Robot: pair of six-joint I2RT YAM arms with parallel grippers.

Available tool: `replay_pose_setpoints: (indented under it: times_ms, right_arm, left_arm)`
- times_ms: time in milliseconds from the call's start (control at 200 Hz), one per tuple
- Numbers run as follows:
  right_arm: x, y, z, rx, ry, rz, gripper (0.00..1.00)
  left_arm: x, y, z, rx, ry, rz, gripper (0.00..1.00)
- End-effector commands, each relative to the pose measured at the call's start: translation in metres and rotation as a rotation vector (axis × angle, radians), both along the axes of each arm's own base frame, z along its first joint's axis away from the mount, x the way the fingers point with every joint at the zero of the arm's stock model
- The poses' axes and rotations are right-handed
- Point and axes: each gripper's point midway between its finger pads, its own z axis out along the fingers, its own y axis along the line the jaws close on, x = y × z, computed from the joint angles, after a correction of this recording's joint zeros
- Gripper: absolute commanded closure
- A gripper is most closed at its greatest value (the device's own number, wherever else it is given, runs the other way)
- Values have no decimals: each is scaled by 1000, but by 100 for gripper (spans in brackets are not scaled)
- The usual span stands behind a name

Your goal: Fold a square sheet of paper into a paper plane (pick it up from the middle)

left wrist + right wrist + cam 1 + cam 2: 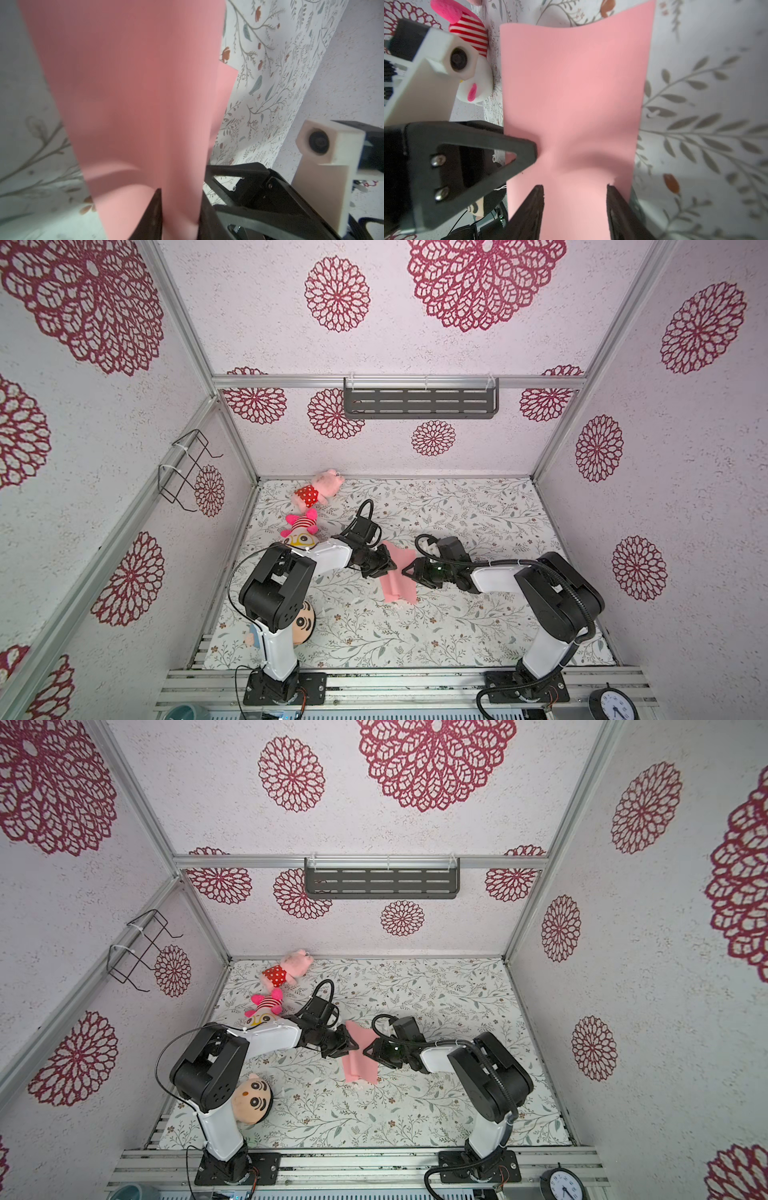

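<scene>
A: Where is the square sheet of paper [398, 577]?

B: Near the middle of the counter [478, 626], on the leaf-print cover, between the two arms. In both top views it looks bent into a long strip with one edge lifted, rather than lying flat [360, 1058].

A: What is the left hand [390, 563] doing?

B: It is at the sheet's left edge. In the left wrist view the pink paper [135, 99] runs down between its two dark fingers [153, 216], which sit close on either side of it, so it is pinching the sheet.

A: And the right hand [409, 567]?

B: It meets the sheet from the opposite side. In the right wrist view its fingers [529, 214] stand apart with the paper [571, 93] lying across the gap; I cannot tell whether they press it. The left hand's fingertip [527, 151] touches the sheet's edge there, and the paper dimples beside it.

A: Anything else on the counter?

B: A pink plush in a red dotted dress [318, 488] by the back wall, a striped plush [302, 526] in front of it beside the left arm, and a round-faced doll head [252, 1101] under the left arm's base link.
</scene>
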Motion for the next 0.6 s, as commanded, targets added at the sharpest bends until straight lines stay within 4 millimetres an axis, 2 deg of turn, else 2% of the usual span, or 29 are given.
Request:
replay_pose_setpoints:
  times_ms: [0, 95, 235, 460, 590]
  right_arm:
    - [18, -12, 35, 71, -96, -53, 46]
    - [24, -25, 44, 96, -125, -80, 42]
    - [25, -24, 55, 136, -149, -48, 33]
    - [22, -16, 62, 213, -141, -22, 32]
    - [20, -13, 63, 238, -136, -17, 38]
  left_arm:
    - [6, -13, 41, -92, -139, -62, 74]
    - [5, -17, 61, -144, -192, -95, 74]
    - [6, -19, 73, -226, -207, -99, 73]
    - [10, -18, 68, -275, -181, -66, 72]
    - [11, -15, 59, -266, -157, -53, 72]
